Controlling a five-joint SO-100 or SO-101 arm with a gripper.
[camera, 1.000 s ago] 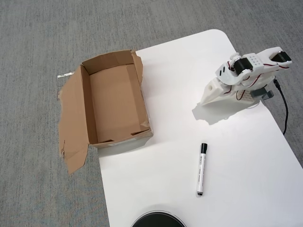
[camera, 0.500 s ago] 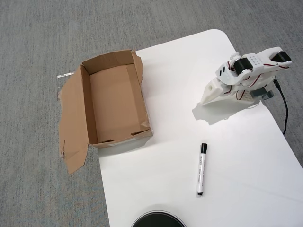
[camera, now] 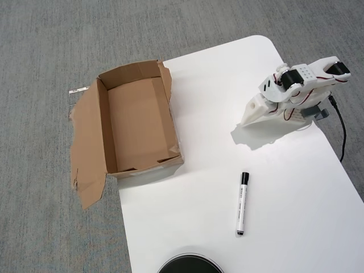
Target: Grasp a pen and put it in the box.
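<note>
A white arm [camera: 296,94] sits folded at the right edge of a white table [camera: 216,85] in the overhead view, its gripper [camera: 250,116] tucked low toward the tabletop; whether the fingers are parted or closed cannot be told from above. The pen [camera: 243,203], white-barrelled with a black cap at its far end, lies flat and alone on the near part of the table, well apart from the arm and untouched. The box [camera: 139,128], brown cardboard with ragged flaps splayed to the left, stands open at the table's left edge, partly overhanging grey carpet [camera: 57,57], and looks empty. A dark round object [camera: 190,265] pokes in at the near edge.

The grasp has not begun, so the whole task appears to lie ahead. The risks are plain enough: a round, slim barrel may roll or skid away if the fingers come down off-centre or close along its length rather than across it. A grip near one end could let the pen tilt and slip in transit. A release made short of the box's right wall would likely drop it onto the table or the carpet.
</note>
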